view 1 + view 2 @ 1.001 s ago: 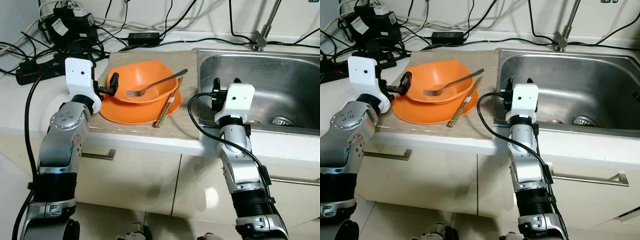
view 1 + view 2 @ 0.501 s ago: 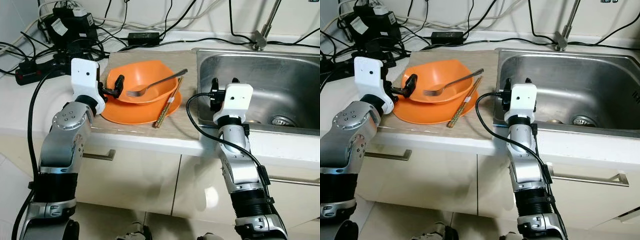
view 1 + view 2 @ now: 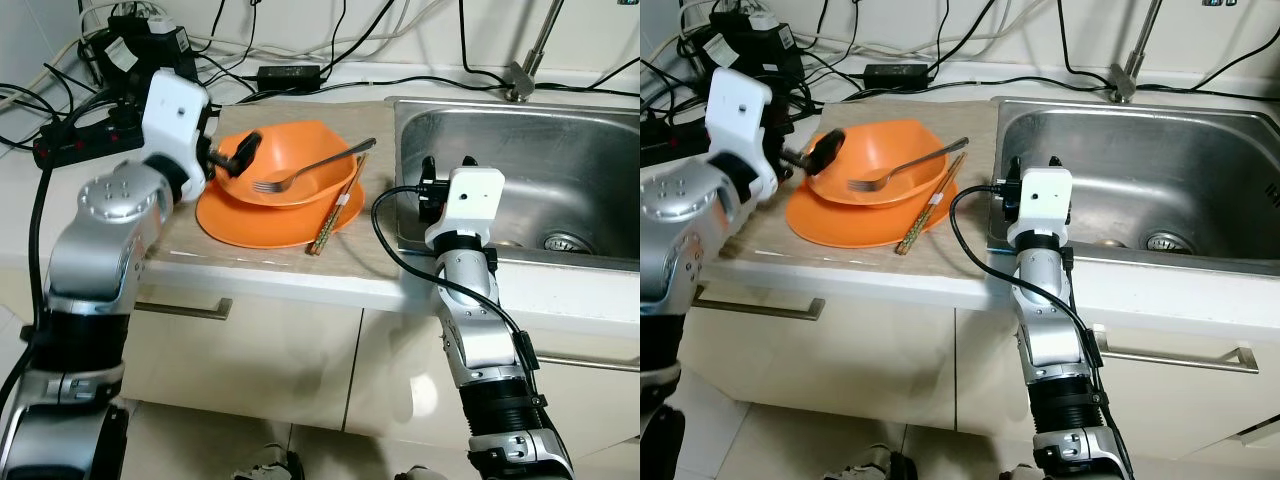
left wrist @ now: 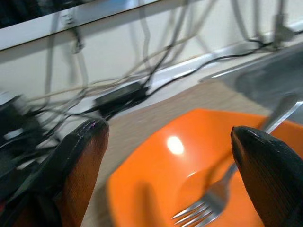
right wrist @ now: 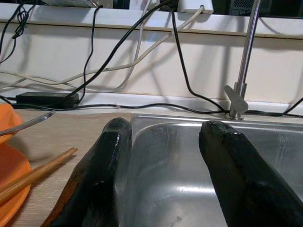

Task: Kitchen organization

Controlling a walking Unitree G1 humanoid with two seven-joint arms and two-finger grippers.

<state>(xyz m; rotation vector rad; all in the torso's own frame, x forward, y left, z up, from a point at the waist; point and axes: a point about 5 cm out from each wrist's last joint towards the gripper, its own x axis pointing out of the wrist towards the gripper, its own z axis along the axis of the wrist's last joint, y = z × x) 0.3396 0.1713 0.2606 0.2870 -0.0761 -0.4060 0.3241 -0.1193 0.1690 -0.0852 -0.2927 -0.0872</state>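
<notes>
Two orange dishes sit at the upper middle of the left eye view: an orange bowl (image 3: 285,165) nested on an orange plate (image 3: 270,220), on a tan mat (image 3: 360,250) covering the desk (image 3: 60,225). At the upper left, a tangle of black cables and power bricks (image 3: 130,60) crowds the wall. The left gripper (image 3: 240,155) hangs at the bowl's left rim, its fingers (image 4: 80,165) spread wide and empty, one tip over the rim. A fork (image 3: 310,168) rests in the bowl; chopsticks (image 3: 338,208) lean on the plate's right edge. Further right, the right gripper (image 3: 428,190) waits at the sink (image 3: 520,180) edge, fingers (image 5: 106,175) apart, gripping nothing.

Closing on the rim off-centre could probably tip the bowl, flipping the fork out or rolling the chopsticks onto the mat. No legible writing or brand shows anywhere.
</notes>
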